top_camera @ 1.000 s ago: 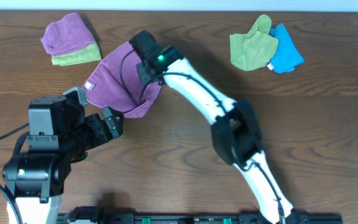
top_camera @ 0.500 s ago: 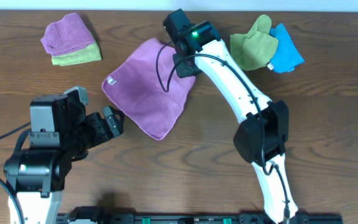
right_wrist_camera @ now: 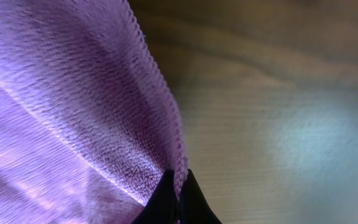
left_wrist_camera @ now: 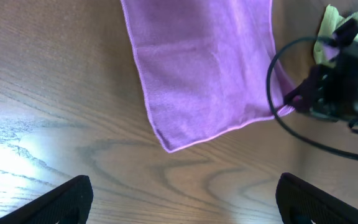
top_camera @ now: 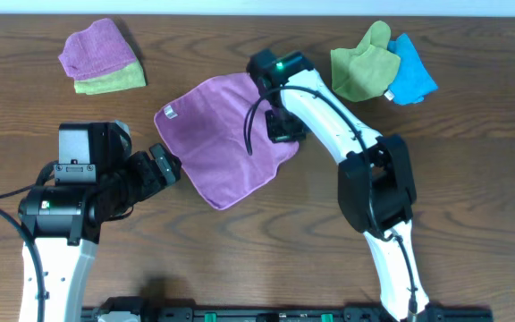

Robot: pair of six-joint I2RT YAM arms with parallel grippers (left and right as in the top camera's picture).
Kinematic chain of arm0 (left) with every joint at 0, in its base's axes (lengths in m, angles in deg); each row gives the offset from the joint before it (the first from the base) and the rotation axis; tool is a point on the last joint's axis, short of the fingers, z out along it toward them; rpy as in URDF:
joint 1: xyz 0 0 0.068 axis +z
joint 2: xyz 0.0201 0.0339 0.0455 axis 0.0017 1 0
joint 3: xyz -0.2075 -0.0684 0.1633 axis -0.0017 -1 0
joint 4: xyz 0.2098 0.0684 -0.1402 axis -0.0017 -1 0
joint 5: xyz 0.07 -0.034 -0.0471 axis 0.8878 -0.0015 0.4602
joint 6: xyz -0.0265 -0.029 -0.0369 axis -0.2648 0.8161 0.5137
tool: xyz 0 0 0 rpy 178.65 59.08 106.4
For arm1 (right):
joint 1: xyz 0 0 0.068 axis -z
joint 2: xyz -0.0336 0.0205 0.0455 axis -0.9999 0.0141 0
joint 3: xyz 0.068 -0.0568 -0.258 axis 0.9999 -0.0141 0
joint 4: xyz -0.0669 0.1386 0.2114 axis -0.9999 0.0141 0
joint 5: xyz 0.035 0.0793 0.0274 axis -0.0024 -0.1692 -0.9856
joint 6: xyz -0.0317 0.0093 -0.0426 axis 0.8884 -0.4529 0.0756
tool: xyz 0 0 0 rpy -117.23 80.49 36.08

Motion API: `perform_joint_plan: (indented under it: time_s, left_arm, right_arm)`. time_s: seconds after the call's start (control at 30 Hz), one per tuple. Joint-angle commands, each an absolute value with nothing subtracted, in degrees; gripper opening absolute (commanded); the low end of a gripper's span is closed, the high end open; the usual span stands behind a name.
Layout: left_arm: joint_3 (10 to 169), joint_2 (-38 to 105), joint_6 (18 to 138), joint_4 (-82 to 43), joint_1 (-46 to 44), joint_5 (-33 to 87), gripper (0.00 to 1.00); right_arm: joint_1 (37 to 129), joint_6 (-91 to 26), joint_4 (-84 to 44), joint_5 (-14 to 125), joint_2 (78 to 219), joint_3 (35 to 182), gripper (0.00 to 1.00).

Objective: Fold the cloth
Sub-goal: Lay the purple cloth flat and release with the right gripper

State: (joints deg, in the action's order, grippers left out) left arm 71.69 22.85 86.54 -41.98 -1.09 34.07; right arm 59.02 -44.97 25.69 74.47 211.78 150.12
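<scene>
The purple cloth [top_camera: 226,139] lies spread flat in the middle of the table, its white tag [top_camera: 167,113] at the left corner. My right gripper [top_camera: 284,131] is shut on the cloth's right edge; in the right wrist view the hem [right_wrist_camera: 166,118] runs down between the closed fingertips [right_wrist_camera: 178,194]. My left gripper [top_camera: 164,166] is open and empty, just left of the cloth's lower-left edge. In the left wrist view the cloth [left_wrist_camera: 204,68] lies ahead of the open fingers [left_wrist_camera: 182,196], with its near corner pointing toward them.
A second purple cloth [top_camera: 97,49] sits on a lime-green cloth [top_camera: 110,80] at the back left. A green cloth [top_camera: 363,63] and a blue cloth [top_camera: 411,76] lie at the back right. The right arm [top_camera: 329,116] arches over the cloth's right side.
The right gripper has dragged the cloth to the right and then nearer, spreading it out flat from a folded shape. The left arm has barely moved.
</scene>
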Motion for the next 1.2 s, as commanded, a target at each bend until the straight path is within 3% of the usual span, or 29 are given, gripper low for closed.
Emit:
perform_joint_plan:
  time_s: [0.0,0.3,0.67,0.93,1.17]
  left_arm:
    - [72.79,22.83,87.17,-42.24,-1.2,35.39,0.95]
    - [72.04,22.88,87.68,-42.07,-1.2,37.11,0.96]
    - [70.4,22.9,89.14,-40.95,-1.23,37.0,0.95]
    - [70.29,23.18,91.68,-41.94,-1.23,35.47,0.95]
    - [62.69,23.16,99.24,-41.15,-1.23,34.84,0.95]
  right_arm:
    - [58.65,-50.41,26.04,75.21,212.02,147.71,0.01]
    - [55.68,-54.02,24.54,74.77,208.83,138.95,0.01]
    - [58.56,-45.78,9.54,65.11,189.18,117.42,0.01]
    - [57.78,-48.62,1.39,59.8,187.83,106.66,0.01]
    - [56.86,-50.63,-3.55,60.17,187.8,106.01,0.01]
